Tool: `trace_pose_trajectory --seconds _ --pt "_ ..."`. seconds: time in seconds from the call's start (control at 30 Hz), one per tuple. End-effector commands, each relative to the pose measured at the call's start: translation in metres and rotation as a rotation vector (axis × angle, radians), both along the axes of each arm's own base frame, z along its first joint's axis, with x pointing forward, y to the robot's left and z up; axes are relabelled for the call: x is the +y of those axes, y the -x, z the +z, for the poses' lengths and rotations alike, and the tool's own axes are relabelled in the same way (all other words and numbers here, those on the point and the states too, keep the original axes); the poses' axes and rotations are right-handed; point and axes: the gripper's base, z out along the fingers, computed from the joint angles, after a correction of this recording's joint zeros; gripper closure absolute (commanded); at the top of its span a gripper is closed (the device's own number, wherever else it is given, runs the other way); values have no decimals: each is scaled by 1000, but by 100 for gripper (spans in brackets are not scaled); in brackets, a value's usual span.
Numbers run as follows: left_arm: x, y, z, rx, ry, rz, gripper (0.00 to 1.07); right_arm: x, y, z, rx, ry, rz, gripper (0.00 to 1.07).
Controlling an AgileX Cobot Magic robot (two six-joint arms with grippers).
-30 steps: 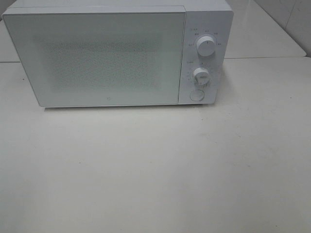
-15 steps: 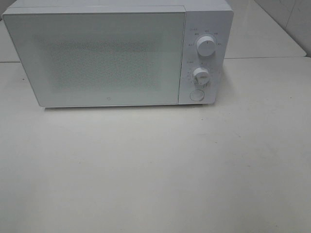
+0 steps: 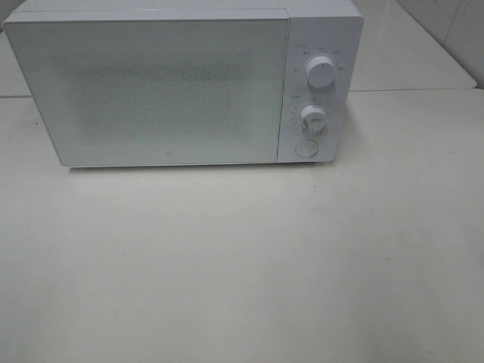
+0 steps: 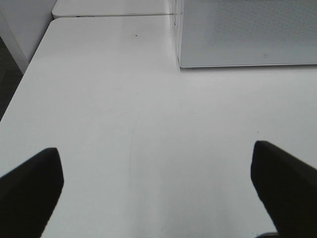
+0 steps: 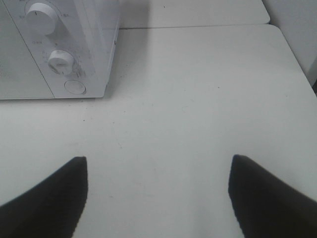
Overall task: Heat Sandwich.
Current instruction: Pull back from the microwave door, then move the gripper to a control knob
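**Left gripper** (image 4: 156, 148): the jaws are spread wide with nothing between them, and it hangs above the white table (image 4: 124, 109). The microwave (image 4: 247, 32) stands ahead of this gripper, toward the other arm's side, with its door closed.

**Right gripper** (image 5: 158, 158): the jaws are well apart and hold nothing, also above the table. Ahead of it, toward the left arm's side, is the microwave's control panel — an upper knob (image 5: 40, 12), a lower knob (image 5: 60, 62) and a round button (image 5: 75, 87) below them.

**Sandwich**: it shows in no view. The door's speckled window (image 3: 151, 91) does not reveal the inside, so the sandwich's place cannot be told.
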Motion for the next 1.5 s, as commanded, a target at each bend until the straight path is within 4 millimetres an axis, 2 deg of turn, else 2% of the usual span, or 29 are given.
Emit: trace_pose_trajectory --seconds 0.03,0.13,0.3,0.43,0.7,1.03,1.2,1.5 --pt "-1 3 0 -32 9 6 9 1 -13 0 -36 -6 1 32" --pt "-1 3 0 -32 9 6 9 2 -28 -2 -41 -7 6 32" --pt "-1 3 0 -32 9 6 9 3 -39 -4 -44 -8 10 32" --pt "-1 3 0 -32 9 6 9 5 -59 -8 -66 -10 18 32" --pt "-1 3 0 -32 9 6 9 8 -81 -15 -93 -14 27 32" --pt "-1 3 0 -32 9 6 9 11 -114 -21 -226 -51 36 32" --pt "-1 3 0 -32 9 6 9 13 -120 -34 -310 -58 51 32" --pt "-1 3 0 -32 9 6 9 20 -118 -61 -405 -37 53 32"
